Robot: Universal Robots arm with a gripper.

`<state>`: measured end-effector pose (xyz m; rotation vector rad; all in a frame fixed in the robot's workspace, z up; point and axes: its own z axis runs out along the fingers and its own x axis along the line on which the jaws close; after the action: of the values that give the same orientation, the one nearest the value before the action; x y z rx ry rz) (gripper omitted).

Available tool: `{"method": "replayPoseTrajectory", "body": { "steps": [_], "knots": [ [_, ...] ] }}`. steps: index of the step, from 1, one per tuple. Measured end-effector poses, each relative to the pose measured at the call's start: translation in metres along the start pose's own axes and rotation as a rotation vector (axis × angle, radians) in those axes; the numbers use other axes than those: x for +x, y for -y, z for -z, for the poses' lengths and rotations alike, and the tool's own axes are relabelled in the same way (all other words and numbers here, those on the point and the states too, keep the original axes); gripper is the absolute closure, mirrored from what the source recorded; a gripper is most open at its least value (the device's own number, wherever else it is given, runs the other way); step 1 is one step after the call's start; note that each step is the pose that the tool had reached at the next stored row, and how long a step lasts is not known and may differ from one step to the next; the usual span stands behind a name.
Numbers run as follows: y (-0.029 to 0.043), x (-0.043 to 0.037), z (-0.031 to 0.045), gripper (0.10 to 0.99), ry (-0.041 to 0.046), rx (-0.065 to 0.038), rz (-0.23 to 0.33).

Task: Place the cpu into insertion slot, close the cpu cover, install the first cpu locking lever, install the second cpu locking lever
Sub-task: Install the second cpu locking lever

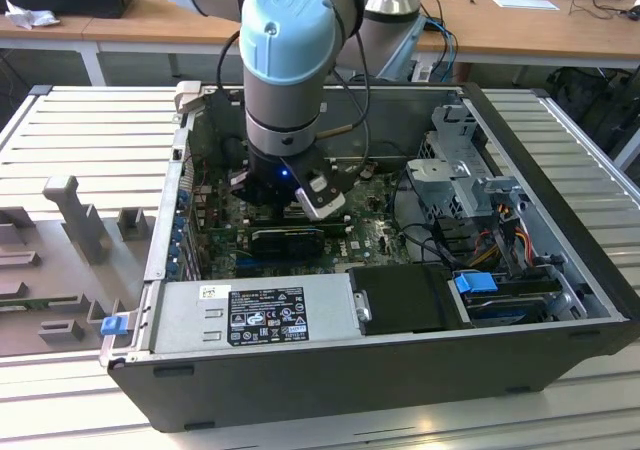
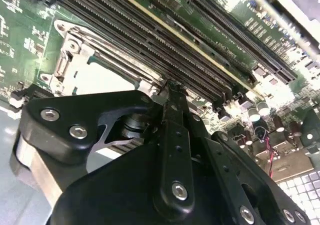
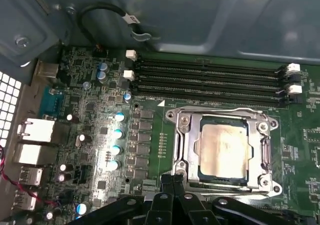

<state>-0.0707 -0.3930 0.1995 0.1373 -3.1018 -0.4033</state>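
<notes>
So the arm is reaching down into the open PC case, wrist sitting right over the motherboard. In the first wrist view the cpu looks already seated in the slot, and the cover seems folded down flat around it, framing the chip. I can't make out for sure whether either locking lever is hooked yet.

The gripper has its tips pinched together right at the near edge of the slot, right beside a bank of memory slots. They look closed with nothing obvious between them; there might be a thin lever wire in there, but I honestly can't tell.

What worries me: the tips are hard up against the socket frame, so if they slip off a springy lever they could skate across the board and clip the small caps beside the slot. And if the cover isn't fully down, forcing a lever could bind or bend it.
</notes>
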Motion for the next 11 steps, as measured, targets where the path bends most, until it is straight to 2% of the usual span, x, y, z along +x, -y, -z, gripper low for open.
{"method": "replayPoseTrajectory", "body": {
  "steps": [1, 2, 4, 11],
  "knots": [
    [0.0007, 0.002, -0.0037, 0.98, 0.0014, -0.017, 0.001],
    [0.001, 0.0023, -0.0045, 0.98, 0.0015, -0.02, 0.0],
    [-0.0001, 0.002, -0.0012, 0.98, 0.0024, -0.021, 0.001],
    [-0.0059, 0.0021, 0.0213, 0.98, 0.0015, -0.019, 0.0]
  ]
}}
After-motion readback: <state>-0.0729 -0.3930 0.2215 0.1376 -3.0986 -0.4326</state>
